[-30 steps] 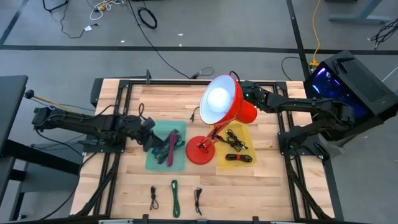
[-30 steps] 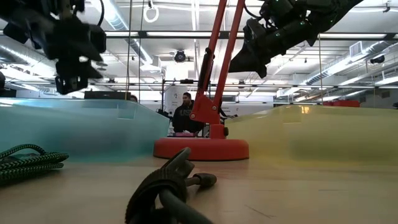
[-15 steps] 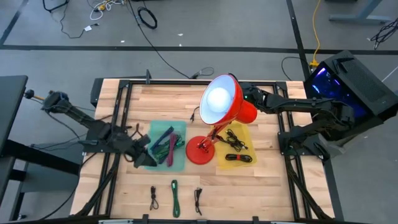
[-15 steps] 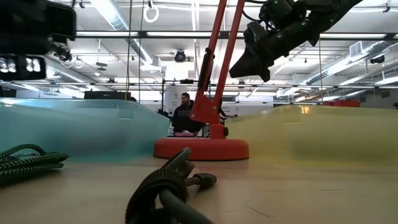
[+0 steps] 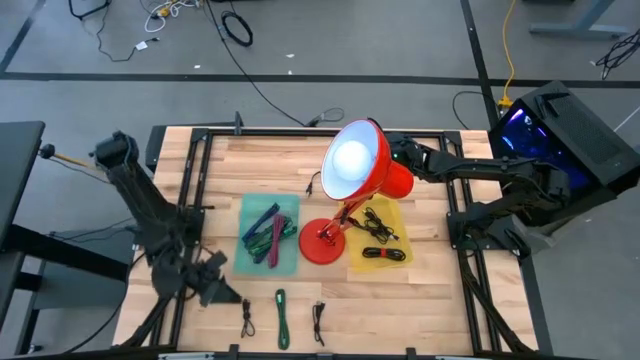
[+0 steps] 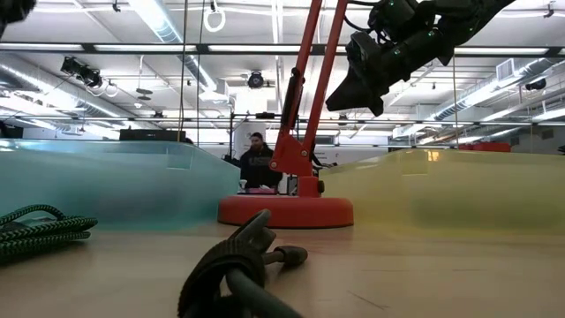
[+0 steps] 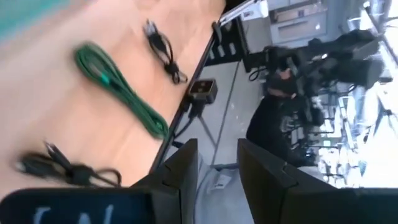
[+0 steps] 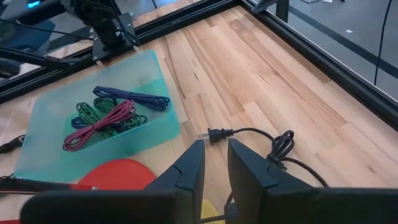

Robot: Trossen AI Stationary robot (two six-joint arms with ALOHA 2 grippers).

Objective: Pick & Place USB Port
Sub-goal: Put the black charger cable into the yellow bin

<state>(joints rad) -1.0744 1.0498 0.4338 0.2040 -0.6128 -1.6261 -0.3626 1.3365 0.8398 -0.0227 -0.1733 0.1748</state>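
As left gripper (image 5: 213, 288) hangs well above near left part of table (image 5: 420, 290), fingers (image 7: 180, 171) part-open and holding nothing, step in hand judged approach to loose cables. Just ahead of gripper: black cable (image 5: 247, 318), then green cable (image 5: 281, 317), then second black cable (image 5: 319, 320), all well apart from teal tray (image 5: 250, 262) and yellow tray (image 5: 395, 225). Right gripper (image 8: 214, 163) waits beside red lamp (image 5: 355, 165), fingers narrowly apart, empty. Next move likely calls for widening left fingers, centring over nearest cable, descending to grasp; which tray it goes to cannot be told.
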